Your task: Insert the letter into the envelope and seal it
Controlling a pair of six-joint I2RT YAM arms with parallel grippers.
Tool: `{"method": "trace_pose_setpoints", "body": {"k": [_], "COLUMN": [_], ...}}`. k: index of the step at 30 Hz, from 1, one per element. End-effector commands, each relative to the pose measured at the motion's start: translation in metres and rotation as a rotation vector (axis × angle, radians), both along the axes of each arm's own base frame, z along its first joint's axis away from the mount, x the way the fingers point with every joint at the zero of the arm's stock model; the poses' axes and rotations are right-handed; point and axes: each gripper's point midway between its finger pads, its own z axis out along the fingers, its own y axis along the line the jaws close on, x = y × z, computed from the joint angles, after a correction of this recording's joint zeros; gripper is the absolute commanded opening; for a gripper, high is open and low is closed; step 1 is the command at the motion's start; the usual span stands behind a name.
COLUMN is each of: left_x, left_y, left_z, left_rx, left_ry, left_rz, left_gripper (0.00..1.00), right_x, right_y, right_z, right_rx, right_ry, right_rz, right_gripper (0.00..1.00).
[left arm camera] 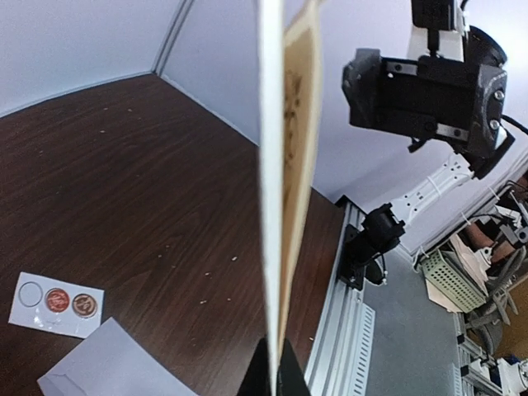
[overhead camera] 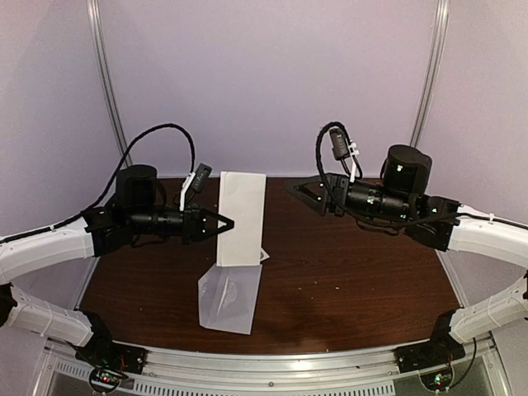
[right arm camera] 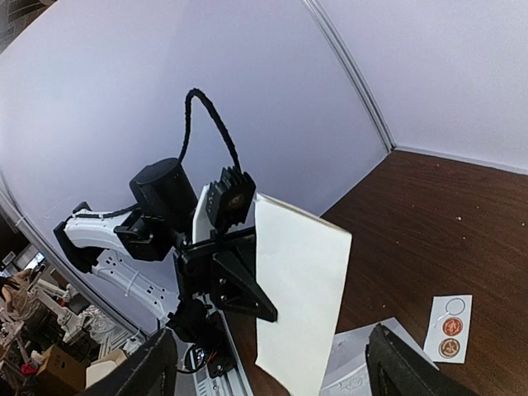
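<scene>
White letter (overhead camera: 242, 216) held upright mid-frame by L gripper (overhead camera: 228, 222) clamped on its edge, envelope (overhead camera: 229, 299) flat below; R gripper (overhead camera: 307, 194) upper right, jaws wide, empty.

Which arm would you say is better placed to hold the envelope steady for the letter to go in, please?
The right. The right fingers are open and empty, raised off to the side, while the left fingers are shut on the upright letter. The envelope lies flat and untouched.
</scene>
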Motion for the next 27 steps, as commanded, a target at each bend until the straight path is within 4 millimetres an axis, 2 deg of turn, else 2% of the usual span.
{"method": "trace_pose_setpoints", "body": {"k": [1, 3, 5, 8, 12, 15, 20, 24, 27], "left_x": [0.025, 0.036, 0.044, 0.064, 0.094, 0.105, 0.095, 0.103, 0.099], "left_y": [0.037, 0.054, 0.071, 0.098, 0.123, 0.132, 0.135, 0.144, 0.138], "left_z": [-0.016, -0.028, -0.031, -0.013, 0.001, 0.007, 0.023, -0.004, -0.008], "left_rx": [0.072, 0.102, 0.108, 0.069, 0.171, 0.176, 0.091, 0.174, 0.169], "left_ry": [0.020, 0.048, 0.075, 0.052, -0.098, -0.203, -0.299, -0.213, -0.193], "left_rz": [0.141, 0.209, 0.254, 0.311, 0.417, 0.491, 0.500, 0.554, 0.511], "left_gripper": [0.00, 0.00, 0.00, 0.00, 0.00, 0.00, 0.00, 0.00, 0.00], "right_x": [0.002, -0.005, -0.013, -0.026, -0.043, -0.053, -0.064, -0.068, -0.074], "right_y": [-0.011, -0.009, -0.005, 0.005, 0.022, 0.037, 0.071, 0.106, 0.128], "right_z": [-0.047, -0.066, -0.084, -0.115, -0.150, -0.171, -0.195, -0.215, -0.234], "right_rx": [-0.085, -0.095, -0.099, -0.123, -0.159, -0.183, -0.202, -0.228, -0.259], "right_ry": [0.112, 0.149, 0.184, 0.233, 0.270, 0.293, 0.326, 0.353, 0.386], "right_rz": [-0.077, -0.068, -0.052, -0.026, 0.016, 0.045, 0.108, 0.178, 0.242], "right_gripper": [0.80, 0.80, 0.81, 0.81, 0.82, 0.82, 0.80, 0.76, 0.74]}}
